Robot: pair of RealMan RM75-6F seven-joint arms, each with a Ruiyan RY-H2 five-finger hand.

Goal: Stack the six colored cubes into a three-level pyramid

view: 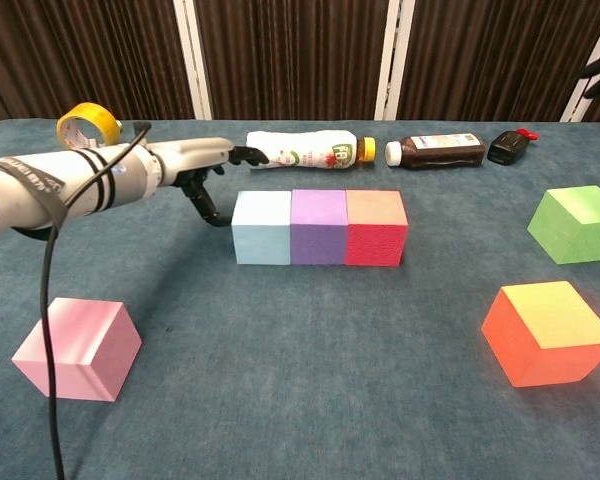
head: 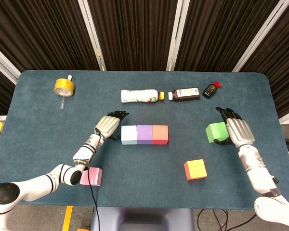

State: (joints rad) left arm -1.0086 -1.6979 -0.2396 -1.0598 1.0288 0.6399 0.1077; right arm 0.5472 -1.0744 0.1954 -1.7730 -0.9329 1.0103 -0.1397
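Bright, even light from overhead here, both views crisp, colours saturated, no motion blur. Shadows stay short and soft, tucked under the cube row [view: 318, 227] and the orange cube [view: 548, 331]. Mild glare whitens the pink cube [view: 77, 346] top, near left, and the far curtains go dark

A roll of yellow tape [head: 64, 86] lies at the far left of the counter [head: 33, 130]. Along the far edge, a white bottle [head: 139, 96] and a brown bottle [head: 185, 93] lie cap to cap. A small black bottle [head: 211, 89] lies just beside them.
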